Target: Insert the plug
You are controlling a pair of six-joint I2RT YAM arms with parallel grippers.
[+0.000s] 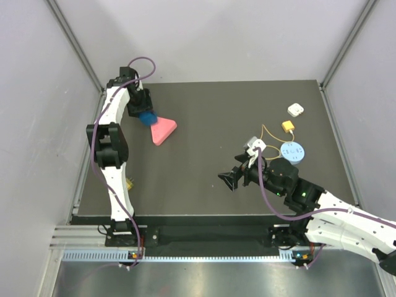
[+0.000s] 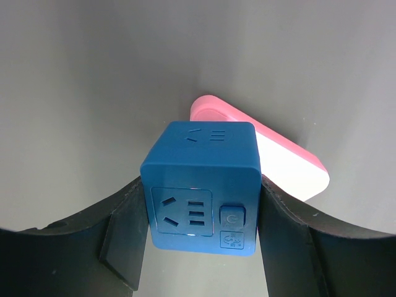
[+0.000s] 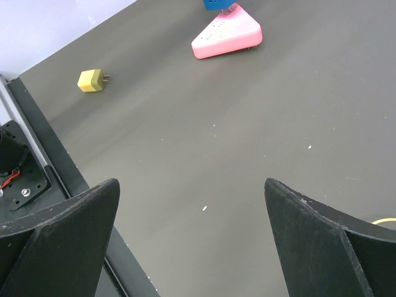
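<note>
Left of the wide-open right gripper (image 1: 229,180), the plug (image 1: 288,126), the blue cube, sits in the left gripper (image 1: 147,116).

Probably a lab test cell: white panel walls (image 1: 216,37) enclosing a dark table (image 1: 204,179).

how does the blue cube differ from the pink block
The blue cube is boxy; the pink block is flat and triangular. The blue cube is clamped in the left gripper; the pink block lies ungripped on the table. The blue cube shows socket slots; the pink block's marks are unreadable. Both have rounded corners.
</note>
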